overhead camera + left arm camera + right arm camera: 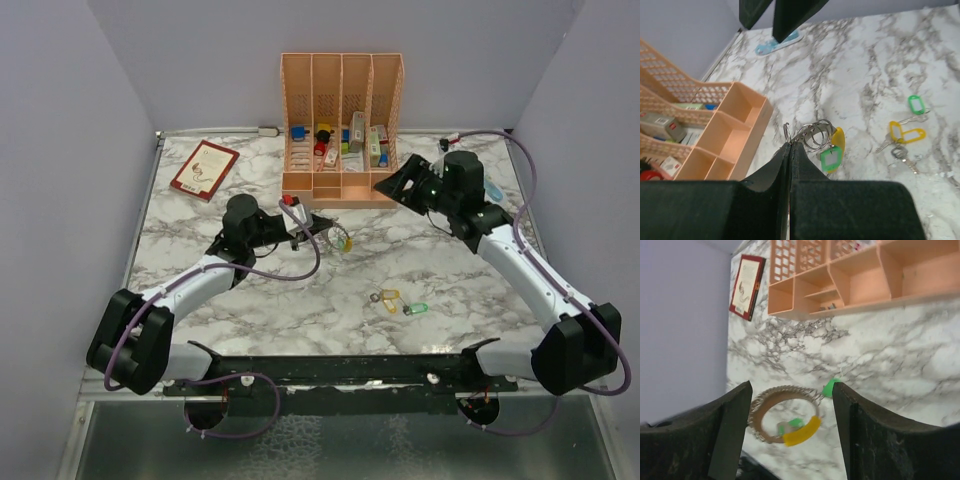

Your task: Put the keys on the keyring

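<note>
- Two keys sit right at the keyring [812, 134]: a green-headed key [830, 157] and a yellow-headed key [838, 140], both touching the loop's lower edge in your left wrist view.
- Your left claw [790, 145] is pressed together on the keyring, pinching the wire at its near edge. The loop sticks out beyond the fingertips, above the marble table [865, 65].
- From the top camera, that keyring [337, 238] is near the middle of the table, just in front of the peach desk organizer [342, 75].
- Your right claw [791, 387] has its fingers [732, 430] well apart and grips nothing.
- In the top view the right claw [392, 185] is beside the organizer's front right corner, apart from the keyring and aimed toward it.
- The right wrist view shows the keyring [782, 412] framed between the open fingers, but it is blurred.
- The loose keys [398, 302] lie flat on the table nearer the arm bases, well apart from the keyring. You can see green and yellow heads there, with silver blades touching one another.
- A red book [204, 168] lies at the far left corner.
- A small blue object [777, 42] lies on the marble near the right claw.
</note>
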You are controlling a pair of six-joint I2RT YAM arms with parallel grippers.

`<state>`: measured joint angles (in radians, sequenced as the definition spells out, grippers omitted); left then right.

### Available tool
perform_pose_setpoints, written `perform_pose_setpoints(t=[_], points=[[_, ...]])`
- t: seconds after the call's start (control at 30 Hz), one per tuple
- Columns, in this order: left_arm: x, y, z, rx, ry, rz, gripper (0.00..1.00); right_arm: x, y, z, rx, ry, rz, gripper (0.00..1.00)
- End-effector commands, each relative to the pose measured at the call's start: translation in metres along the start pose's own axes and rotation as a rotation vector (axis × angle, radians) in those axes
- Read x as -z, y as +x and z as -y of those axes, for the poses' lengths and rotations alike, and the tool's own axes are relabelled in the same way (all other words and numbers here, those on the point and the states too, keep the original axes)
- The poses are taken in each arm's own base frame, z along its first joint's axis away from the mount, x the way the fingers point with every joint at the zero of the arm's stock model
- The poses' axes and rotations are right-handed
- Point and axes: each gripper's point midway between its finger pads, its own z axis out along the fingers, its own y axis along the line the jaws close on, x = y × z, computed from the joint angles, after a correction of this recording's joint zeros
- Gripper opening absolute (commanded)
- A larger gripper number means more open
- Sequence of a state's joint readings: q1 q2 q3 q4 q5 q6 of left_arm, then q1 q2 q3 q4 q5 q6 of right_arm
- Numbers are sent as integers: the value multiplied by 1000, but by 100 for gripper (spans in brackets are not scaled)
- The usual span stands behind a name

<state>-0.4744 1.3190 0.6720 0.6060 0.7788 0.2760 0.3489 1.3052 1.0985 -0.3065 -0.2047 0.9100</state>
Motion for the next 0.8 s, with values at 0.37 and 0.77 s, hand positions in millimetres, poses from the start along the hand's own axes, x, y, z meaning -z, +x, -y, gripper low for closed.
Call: perform_pose_setpoints(t=[0.37, 0.77], points=[[21, -73, 31, 48, 333, 215, 0, 59, 59, -73, 991, -832, -39, 39], [25, -65, 38, 86, 393, 190, 0, 97, 91, -76, 1031, -1032, -98, 29]])
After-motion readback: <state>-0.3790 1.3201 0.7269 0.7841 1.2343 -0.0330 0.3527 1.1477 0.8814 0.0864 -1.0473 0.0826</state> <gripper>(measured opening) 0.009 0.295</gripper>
